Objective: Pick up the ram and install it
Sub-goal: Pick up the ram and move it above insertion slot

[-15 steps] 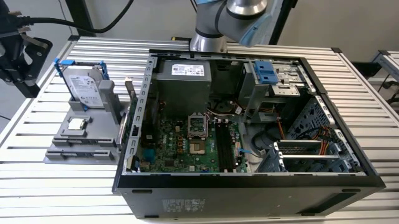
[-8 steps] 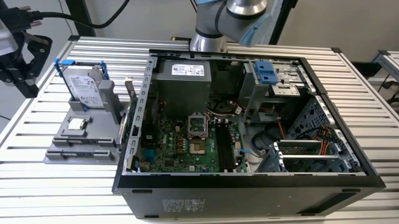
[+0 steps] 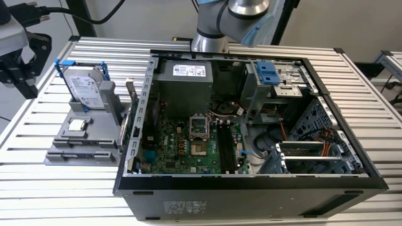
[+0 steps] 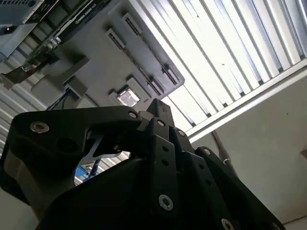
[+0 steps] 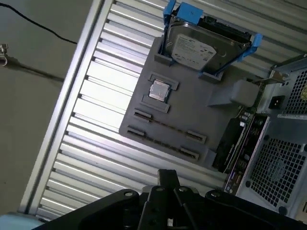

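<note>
The ram [image 5: 238,141] is two long thin circuit-board sticks standing on edge in the slotted holders at the grey fixture's [image 5: 192,110] near end. In the exterior view the ram [image 3: 128,101] sits on the fixture, beside the open case [image 3: 251,181]. My gripper [image 3: 19,75] hangs at the exterior view's far left, beyond the table's edge and well away from the ram. Its black linkage fills the foreground in both wrist views [image 5: 168,179] [image 4: 156,108], and it holds nothing that I can see. The motherboard's memory slots [image 3: 226,146] lie bare inside the case.
A silver hard drive [image 5: 204,48] in a blue bracket stands at the fixture's far end. A small square processor chip [image 5: 159,90] rests in the fixture's middle. The slatted aluminium table [image 3: 63,188] carries everything. The arm's base [image 3: 217,28] rises behind the case.
</note>
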